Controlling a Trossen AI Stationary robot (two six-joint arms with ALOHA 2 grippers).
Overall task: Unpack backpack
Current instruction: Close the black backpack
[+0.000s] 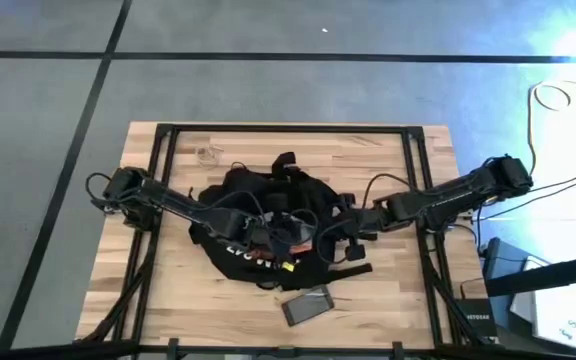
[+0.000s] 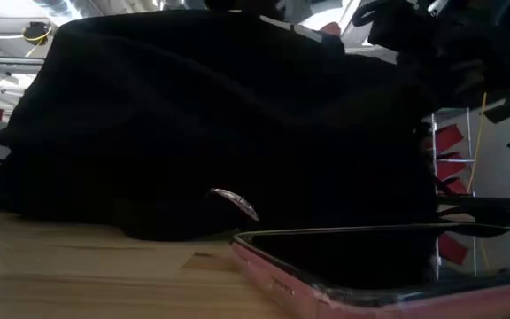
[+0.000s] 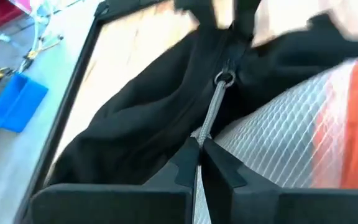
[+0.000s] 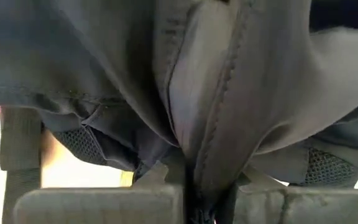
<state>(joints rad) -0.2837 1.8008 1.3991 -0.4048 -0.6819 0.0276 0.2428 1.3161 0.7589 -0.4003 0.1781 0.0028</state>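
Both pincers, left (image 3: 201, 155) and right (image 4: 191, 180), tight on backpack (image 1: 258, 215).

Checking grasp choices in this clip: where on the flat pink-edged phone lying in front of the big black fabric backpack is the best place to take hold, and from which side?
Grip the flat pink-edged phone across its two long edges, coming straight down from above. It lies flat and slightly skewed on the wooden table, apart from the big black fabric backpack, so its thin sides are the only purchase. Both fingers would need turning to match its skew.
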